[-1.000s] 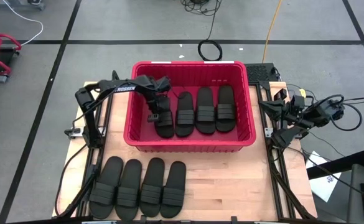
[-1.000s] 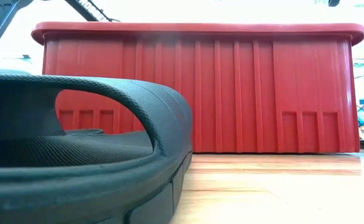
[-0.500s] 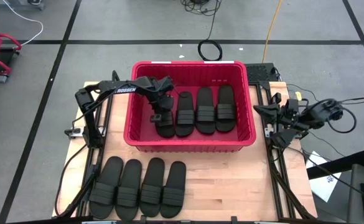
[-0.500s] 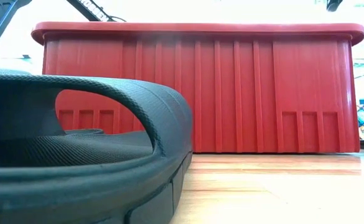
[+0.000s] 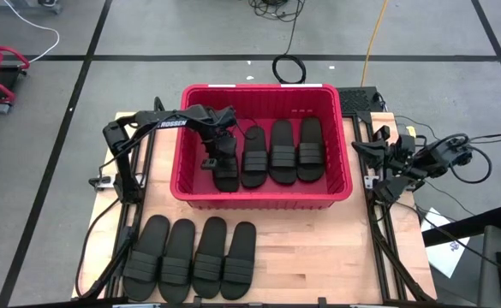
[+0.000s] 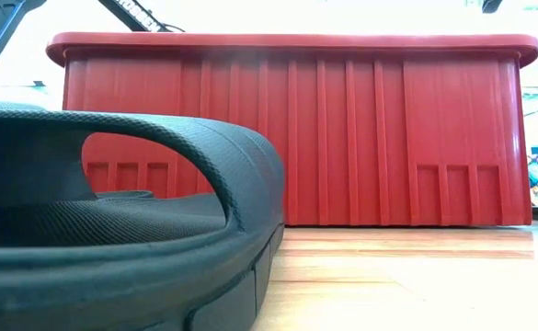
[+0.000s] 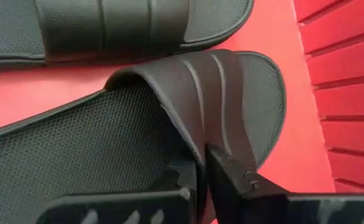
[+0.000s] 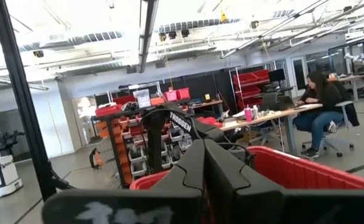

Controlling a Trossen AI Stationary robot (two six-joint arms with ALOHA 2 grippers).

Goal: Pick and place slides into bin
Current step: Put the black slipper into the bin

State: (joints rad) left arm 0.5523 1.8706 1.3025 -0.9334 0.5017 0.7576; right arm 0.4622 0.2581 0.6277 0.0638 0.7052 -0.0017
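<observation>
On the wooden tabletop [image 5: 293, 248] sits the red bin [image 5: 263, 198] holding four slides [image 5: 270, 151]; four more [image 5: 190, 257] lie in front. Inside the bin, the left gripper [image 7: 203, 171] has its jaws pressed together beside a strap. Right gripper [image 5: 361, 151] waits outside, jaws pressed together. The slides look light, flexible, grippy rubber; the strap seems best for grasping.

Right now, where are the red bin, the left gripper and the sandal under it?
red bin [image 5: 259, 199], high view, near rim.
left gripper [image 7: 201, 168], left wrist view, between fingertips.
sandal [image 7: 231, 99], left wrist view, ribbed strap.
</observation>
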